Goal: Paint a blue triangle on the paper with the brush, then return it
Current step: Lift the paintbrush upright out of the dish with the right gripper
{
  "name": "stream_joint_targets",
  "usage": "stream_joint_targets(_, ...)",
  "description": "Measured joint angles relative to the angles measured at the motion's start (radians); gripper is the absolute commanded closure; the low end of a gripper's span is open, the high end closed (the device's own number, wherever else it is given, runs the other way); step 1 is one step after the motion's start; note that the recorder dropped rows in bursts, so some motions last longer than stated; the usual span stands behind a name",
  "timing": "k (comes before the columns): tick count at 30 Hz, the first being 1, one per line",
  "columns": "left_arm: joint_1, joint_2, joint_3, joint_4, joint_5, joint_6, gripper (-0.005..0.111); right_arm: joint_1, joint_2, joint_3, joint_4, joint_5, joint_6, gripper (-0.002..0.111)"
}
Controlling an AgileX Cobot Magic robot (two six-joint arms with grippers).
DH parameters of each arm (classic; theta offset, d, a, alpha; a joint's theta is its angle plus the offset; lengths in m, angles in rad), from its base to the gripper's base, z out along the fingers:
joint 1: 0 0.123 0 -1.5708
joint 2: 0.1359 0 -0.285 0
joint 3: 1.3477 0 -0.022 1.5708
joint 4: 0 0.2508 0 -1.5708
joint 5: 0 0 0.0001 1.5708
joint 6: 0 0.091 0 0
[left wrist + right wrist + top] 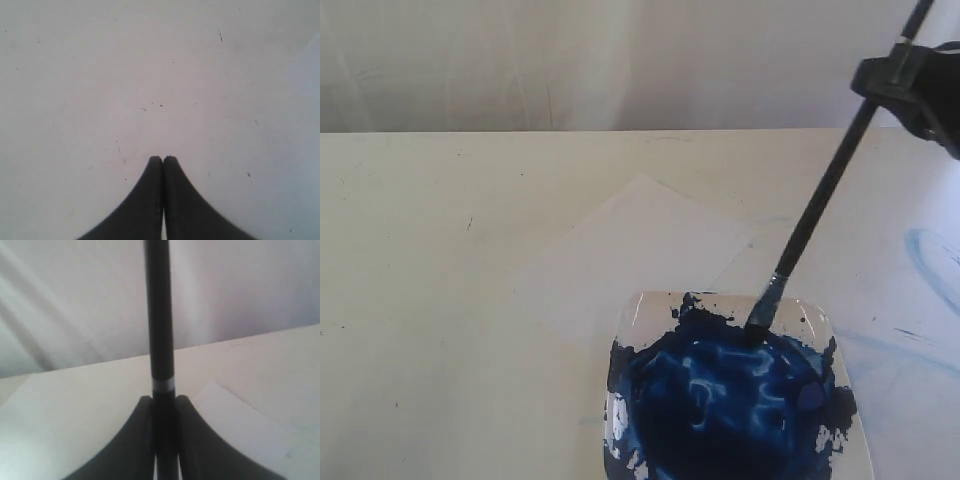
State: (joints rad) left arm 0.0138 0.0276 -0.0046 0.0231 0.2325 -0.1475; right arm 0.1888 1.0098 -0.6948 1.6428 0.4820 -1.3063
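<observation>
The brush (825, 190) slants down from the upper right, its bristle tip dipped into the dark blue paint at the far edge of the white square dish (845, 390). My right gripper (905, 80) is shut on the black handle high up; in the right wrist view the handle (159, 315) runs up between the fingers of the right gripper (163, 399). The paper (640, 250) lies just beyond the dish, white and bare; a corner of the paper (240, 425) shows there too. No blue triangle is visible. My left gripper (163, 158) is shut on nothing above bare table.
Pale blue smears (930, 265) mark the cream table (420, 300) at the right. A light curtain (570, 60) hangs behind the table's far edge. The paint dish reaches the lower edge of the exterior view.
</observation>
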Motion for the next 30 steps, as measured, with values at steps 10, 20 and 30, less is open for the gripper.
stream_joint_targets(10, 0.000, 0.000, 0.000, 0.000, 0.000, 0.000, 0.107, 0.001, 0.086, -0.009, 0.087, 0.164, -0.338, 0.108)
stream_joint_targets(20, 0.000, 0.000, 0.000, 0.000, 0.000, 0.000, 0.107, 0.001, 0.086, -0.009, 0.093, 0.298, -0.430, 0.108)
stream_joint_targets(30, 0.000, 0.000, 0.000, 0.000, 0.000, 0.000, 0.107, 0.001, 0.061, -0.046, 0.092, 0.101, -0.487, 0.108)
